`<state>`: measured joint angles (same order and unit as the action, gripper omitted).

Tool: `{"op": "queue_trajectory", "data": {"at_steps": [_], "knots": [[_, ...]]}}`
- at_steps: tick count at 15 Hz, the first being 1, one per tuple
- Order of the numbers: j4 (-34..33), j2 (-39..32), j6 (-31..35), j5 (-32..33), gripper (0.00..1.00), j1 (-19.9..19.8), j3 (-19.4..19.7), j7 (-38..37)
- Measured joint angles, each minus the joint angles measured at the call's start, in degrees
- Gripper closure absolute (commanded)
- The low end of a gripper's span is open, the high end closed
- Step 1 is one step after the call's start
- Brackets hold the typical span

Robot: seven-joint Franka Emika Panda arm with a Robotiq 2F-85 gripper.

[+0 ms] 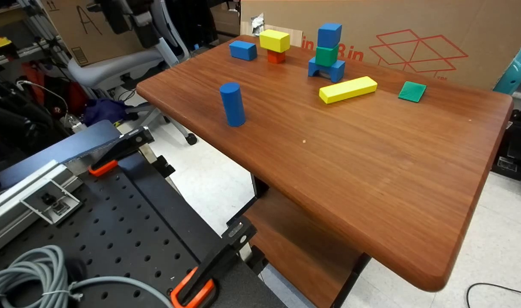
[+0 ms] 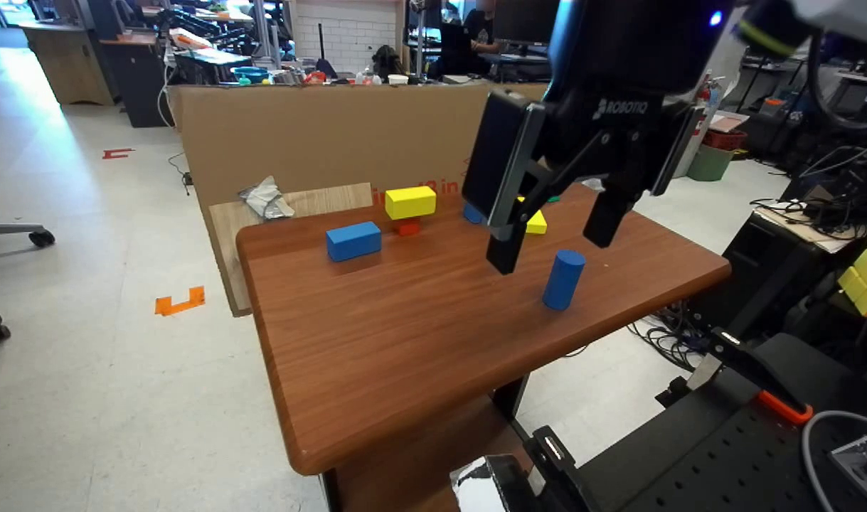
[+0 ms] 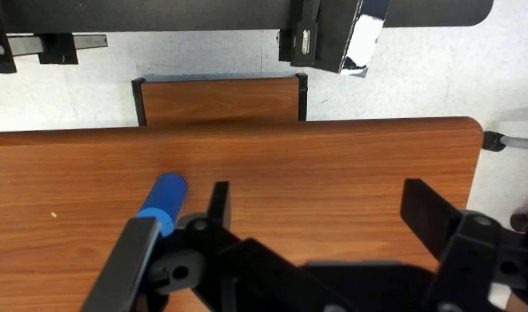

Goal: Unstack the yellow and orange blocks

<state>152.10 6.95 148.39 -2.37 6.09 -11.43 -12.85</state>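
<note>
A yellow block rests on top of a smaller orange block near the table's back edge. In an exterior view the yellow block overhangs the orange block, which shows only partly below it. Neither block shows in the wrist view. My gripper is open and empty, held well above the table and apart from the stack. In the wrist view the gripper's fingers stand wide apart with only bare wood between them.
A blue block lies beside the stack. A blue cylinder stands near the front edge. A blue and green tower, a long yellow block and a flat green piece are farther along. A cardboard panel stands behind the table.
</note>
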Motion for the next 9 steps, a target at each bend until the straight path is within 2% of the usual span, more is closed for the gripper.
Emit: {"op": "queue_trajectory", "data": {"at_steps": [5,9], "knots": [[-5.2,-7.7,3.1,0.0,0.00,-0.3,4.2,6.6],[-9.9,-13.7,4.6,0.0,0.00,-0.4,5.5,9.2]]}}
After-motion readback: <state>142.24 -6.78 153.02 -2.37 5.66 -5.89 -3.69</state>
